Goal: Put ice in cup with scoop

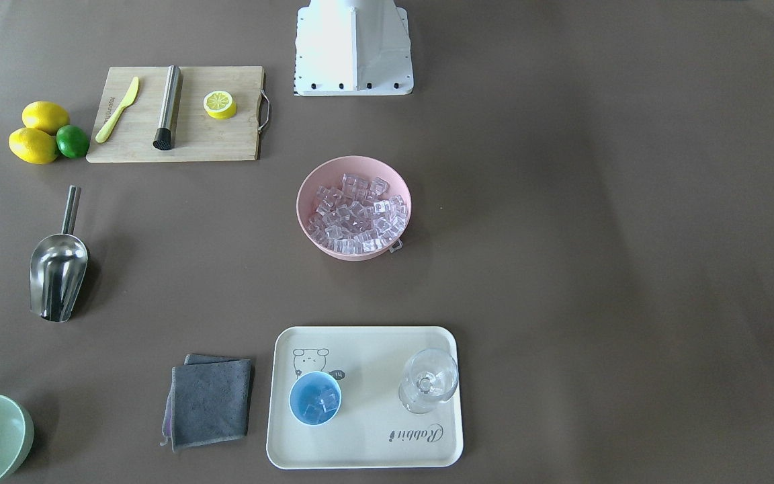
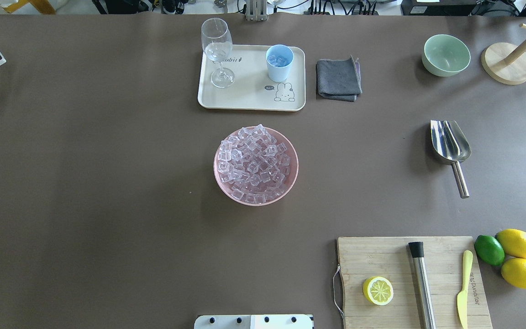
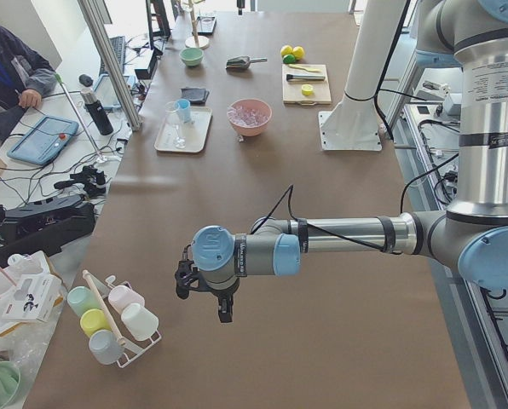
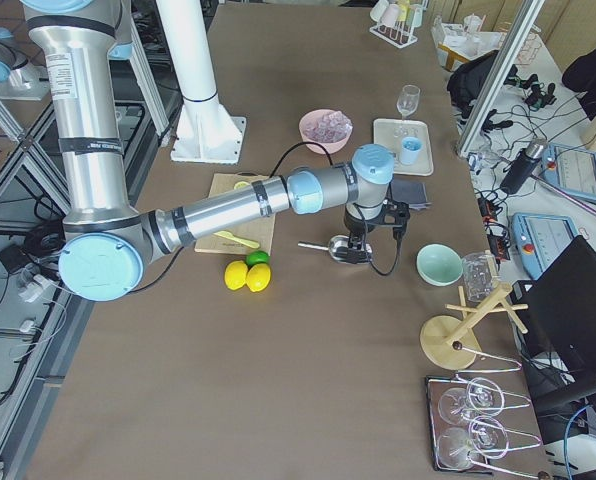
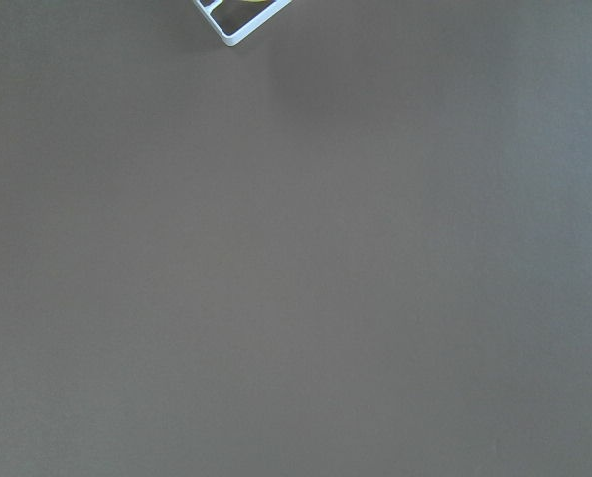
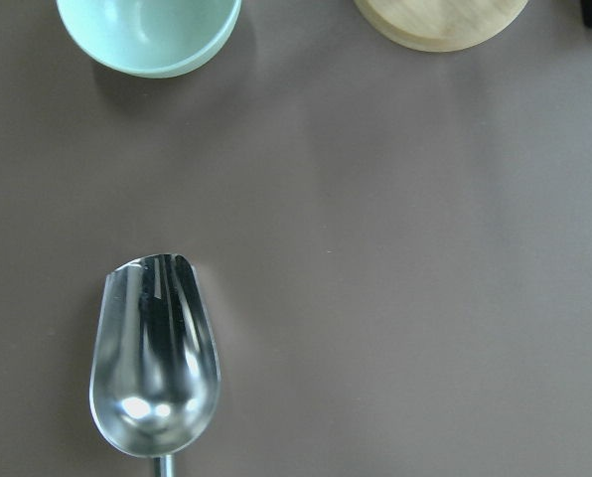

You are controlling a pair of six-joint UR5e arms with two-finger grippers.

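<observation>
The ice (image 2: 256,162) is heaped in a pink bowl (image 2: 294,173) at the table's middle, also in the front view (image 1: 358,214). The light blue cup (image 2: 279,62) stands on a cream tray (image 2: 249,98) and holds a few cubes (image 1: 320,401). The steel scoop (image 2: 449,146) lies flat on the table by itself, mouth toward the green bowl; it also shows in the right wrist view (image 6: 155,368). My right gripper (image 4: 373,232) hovers over the scoop (image 4: 338,247). My left gripper (image 3: 203,298) hangs over bare table, far from the bowl. I cannot tell whether either gripper is open.
A wine glass (image 2: 217,50) stands on the tray beside the cup. A grey cloth (image 2: 338,78) and pale green bowl (image 2: 445,55) lie nearby. A cutting board (image 2: 409,278) holds a lemon half, steel muddler and yellow knife; lemons and a lime (image 2: 488,249) sit beside it.
</observation>
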